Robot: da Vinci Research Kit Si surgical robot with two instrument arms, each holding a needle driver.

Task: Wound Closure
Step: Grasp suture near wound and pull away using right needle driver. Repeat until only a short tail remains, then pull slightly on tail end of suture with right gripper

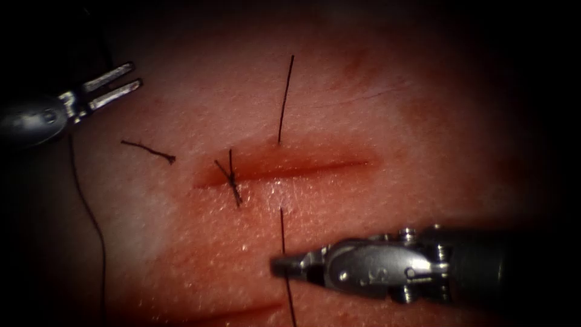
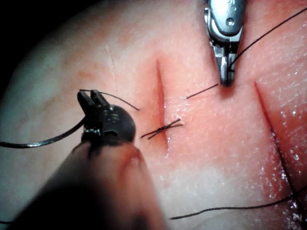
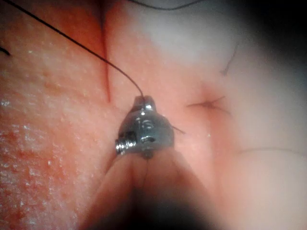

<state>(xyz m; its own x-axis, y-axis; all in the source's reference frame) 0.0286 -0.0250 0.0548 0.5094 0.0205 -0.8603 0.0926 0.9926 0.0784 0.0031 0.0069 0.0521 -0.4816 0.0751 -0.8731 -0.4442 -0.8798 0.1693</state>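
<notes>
the tissue (image 1: 375,206) is a pale pink slab with a dark surround, and a horizontal cut (image 1: 315,166) runs across its middle, wet with red fluid (image 1: 266,158) along its edges. toward the left end of the cut sits a finished knot (image 1: 232,177) with short tails crossing the wound, holding that end together. left of the cut lies a loose cut end of thread (image 1: 148,149), apart from everything else.

the thread (image 1: 284,100) rises from the tissue above the cut, comes out again below it and runs down to the right arm's tool (image 1: 284,266), which enters from the right, below the cut. its jaws are closed on the thread, judging from the left wrist view, where the strand meets the closed tip (image 2: 225,72); this grip seems meant to keep the line under control at the second stitch site.

the left arm's tool (image 1: 118,85) hovers well left of the cut with its jaws parted and nothing between them, probably parked clear. a long strand (image 1: 91,224) trails down beside it. i cannot make out the needle, so i cannot say whether it is in the tissue.
</notes>
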